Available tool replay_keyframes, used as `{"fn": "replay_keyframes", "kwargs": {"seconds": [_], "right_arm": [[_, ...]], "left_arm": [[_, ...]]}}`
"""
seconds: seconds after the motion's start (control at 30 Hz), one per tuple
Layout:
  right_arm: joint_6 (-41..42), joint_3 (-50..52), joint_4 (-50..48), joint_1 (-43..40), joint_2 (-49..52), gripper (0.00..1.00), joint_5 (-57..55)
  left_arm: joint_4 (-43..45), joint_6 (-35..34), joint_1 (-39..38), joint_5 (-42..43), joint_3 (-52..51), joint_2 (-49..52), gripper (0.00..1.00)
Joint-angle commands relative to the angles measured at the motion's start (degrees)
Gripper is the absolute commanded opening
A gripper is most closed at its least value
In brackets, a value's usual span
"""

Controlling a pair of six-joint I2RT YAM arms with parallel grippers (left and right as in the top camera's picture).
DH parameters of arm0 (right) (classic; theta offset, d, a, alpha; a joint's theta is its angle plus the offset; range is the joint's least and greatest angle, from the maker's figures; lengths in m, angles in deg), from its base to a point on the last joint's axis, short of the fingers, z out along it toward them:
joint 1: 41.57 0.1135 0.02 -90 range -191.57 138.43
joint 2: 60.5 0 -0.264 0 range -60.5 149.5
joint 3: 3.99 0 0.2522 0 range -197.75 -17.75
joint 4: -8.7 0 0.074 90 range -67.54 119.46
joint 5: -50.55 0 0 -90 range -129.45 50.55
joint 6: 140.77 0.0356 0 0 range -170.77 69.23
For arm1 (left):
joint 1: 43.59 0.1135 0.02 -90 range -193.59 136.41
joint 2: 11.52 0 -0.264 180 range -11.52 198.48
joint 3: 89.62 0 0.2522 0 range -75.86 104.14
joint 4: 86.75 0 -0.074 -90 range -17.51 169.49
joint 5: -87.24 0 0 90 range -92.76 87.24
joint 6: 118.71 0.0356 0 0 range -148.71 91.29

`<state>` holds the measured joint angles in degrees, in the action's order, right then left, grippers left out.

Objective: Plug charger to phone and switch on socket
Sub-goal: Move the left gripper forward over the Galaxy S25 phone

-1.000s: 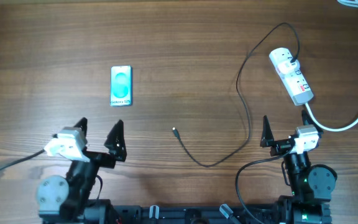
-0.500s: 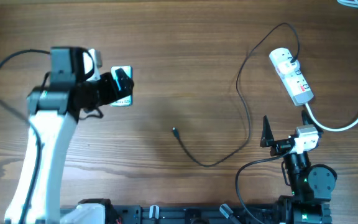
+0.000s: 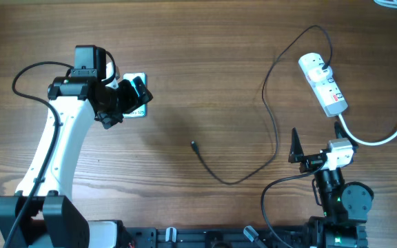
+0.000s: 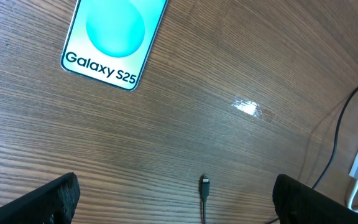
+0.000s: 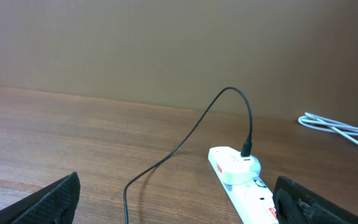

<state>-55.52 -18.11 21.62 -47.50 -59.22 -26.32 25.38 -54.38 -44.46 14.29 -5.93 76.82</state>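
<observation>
Since L arm swung out: left pincer wide, hovering nr phone.
Right pincer: wide, idle.
Charger: tip loose, unplugged.
Status: approach only.

"Galaxy S25", black text, on phone screen.

Overhead: straight down, whole table. Left wrist: close above phone, charger tip. Right wrist: low, facing far-right socket; overhead shares all.

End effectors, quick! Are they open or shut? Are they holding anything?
Left end effector: open, holding nothing.
Right end effector: open, holding nothing.
</observation>
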Motion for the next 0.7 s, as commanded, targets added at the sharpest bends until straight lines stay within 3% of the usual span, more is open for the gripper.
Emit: {"fn": "replay_keyframes", "kwargs": {"seconds": [0.0, 0.37, 0.67], "right_arm": [[0.61, 0.07, -0.22, -0.13, -0.26, 1.00, 0.70], [0.63, 0.07, -0.22, -0.13, -0.24, 1.00, 0.70], [0.63, 0.07, -0.22, -0.13, -0.13, 1.00, 0.70]], "left_arm": [[-0.13, -0.48, -0.26, 0.55, 0.63, 0.17, 1.00], [1.31, -0.55, -5.07, -0.63, -3.82, 0.20, 1.00], [7.58, -1.84, -6.05, -2.34, -6.03, 0.24, 1.00]]}}
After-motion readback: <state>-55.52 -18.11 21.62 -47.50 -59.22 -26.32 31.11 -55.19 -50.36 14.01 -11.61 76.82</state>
